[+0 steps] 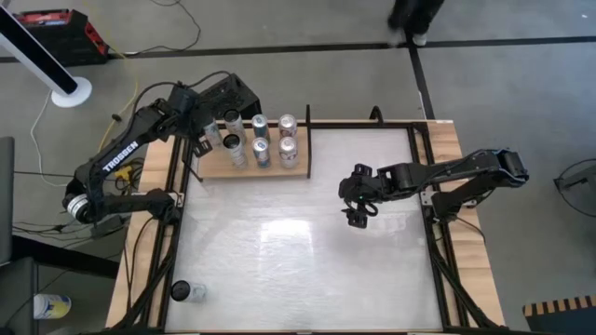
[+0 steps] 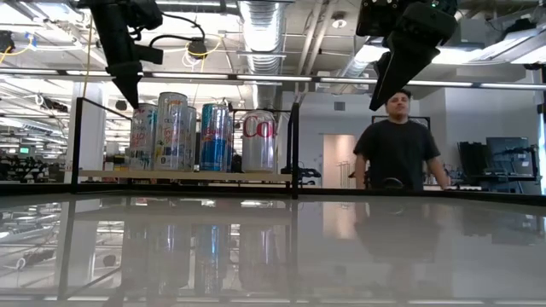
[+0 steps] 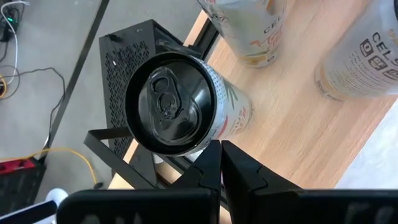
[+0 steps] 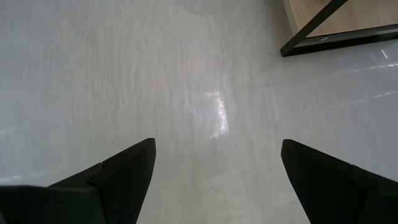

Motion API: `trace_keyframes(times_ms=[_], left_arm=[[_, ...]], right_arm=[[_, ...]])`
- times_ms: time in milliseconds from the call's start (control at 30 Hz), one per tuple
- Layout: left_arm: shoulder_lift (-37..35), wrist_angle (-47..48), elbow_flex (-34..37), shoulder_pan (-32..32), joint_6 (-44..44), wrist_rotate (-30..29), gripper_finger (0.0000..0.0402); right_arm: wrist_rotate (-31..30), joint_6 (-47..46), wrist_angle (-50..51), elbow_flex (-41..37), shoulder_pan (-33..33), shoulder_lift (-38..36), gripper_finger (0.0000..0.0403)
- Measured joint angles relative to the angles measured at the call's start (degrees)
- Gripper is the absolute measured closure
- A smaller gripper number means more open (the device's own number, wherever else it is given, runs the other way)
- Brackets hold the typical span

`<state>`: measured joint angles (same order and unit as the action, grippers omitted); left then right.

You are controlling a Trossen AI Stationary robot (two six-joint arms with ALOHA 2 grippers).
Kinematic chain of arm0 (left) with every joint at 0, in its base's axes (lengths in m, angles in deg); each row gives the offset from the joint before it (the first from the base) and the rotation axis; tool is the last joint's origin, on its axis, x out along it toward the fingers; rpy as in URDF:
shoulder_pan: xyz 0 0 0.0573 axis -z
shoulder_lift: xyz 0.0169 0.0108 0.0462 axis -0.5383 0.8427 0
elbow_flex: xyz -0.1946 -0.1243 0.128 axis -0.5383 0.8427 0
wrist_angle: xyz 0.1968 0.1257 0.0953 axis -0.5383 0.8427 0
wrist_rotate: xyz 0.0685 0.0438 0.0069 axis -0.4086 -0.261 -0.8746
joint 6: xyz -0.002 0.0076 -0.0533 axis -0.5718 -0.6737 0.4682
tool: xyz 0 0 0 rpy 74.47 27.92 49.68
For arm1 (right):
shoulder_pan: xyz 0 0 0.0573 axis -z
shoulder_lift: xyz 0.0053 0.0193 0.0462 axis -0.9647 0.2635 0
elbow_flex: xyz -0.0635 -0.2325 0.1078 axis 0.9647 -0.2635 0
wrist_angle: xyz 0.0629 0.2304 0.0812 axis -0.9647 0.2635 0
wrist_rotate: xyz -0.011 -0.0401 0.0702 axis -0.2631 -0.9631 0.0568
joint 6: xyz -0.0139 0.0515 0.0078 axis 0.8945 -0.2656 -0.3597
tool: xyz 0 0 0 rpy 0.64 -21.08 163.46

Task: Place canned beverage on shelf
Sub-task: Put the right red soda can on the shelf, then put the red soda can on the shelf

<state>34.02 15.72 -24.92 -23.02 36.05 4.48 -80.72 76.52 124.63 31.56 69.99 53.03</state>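
White and glossy, the table (image 1: 298,251) fills the space between my two arms, with a wooden border along its sides and grey floor around it. Beyond its far edge, in the low view, stands a person (image 2: 399,147) in a dark shirt.

At the far left part of the table sits the shelf (image 1: 251,169), a light wood panel framed by thin black rails. Seven cans (image 1: 261,140) stand upright on it in two rows. One of them, the black-topped can (image 3: 171,104), is at the shelf's left end, near a perforated black bracket (image 3: 124,53).

My left gripper (image 3: 221,163) hangs above the shelf's left end, just beside that black-topped can, its fingers pressed together on nothing. My right gripper (image 1: 358,207) hovers over bare table right of the middle, well apart from the shelf, fingers (image 4: 121,171) spread wide and empty.

One small dark-topped can (image 1: 181,291) stands alone near the table's near left corner.
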Motion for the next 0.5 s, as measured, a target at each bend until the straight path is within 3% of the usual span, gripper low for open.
trace_keyframes(times_ms=[267,500], left_arm=[[-3.6,1.5,0.0,3.1,2.6,4.1,0.0401],[-10.4,4.7,0.0,10.6,8.7,9.5,0.0401]], right_arm=[[0.0,0.0,0.0,0.0,0.0,0.0,0.003],[0.0,-1.5,0.0,0.0,0.0,0.0,0.003]])
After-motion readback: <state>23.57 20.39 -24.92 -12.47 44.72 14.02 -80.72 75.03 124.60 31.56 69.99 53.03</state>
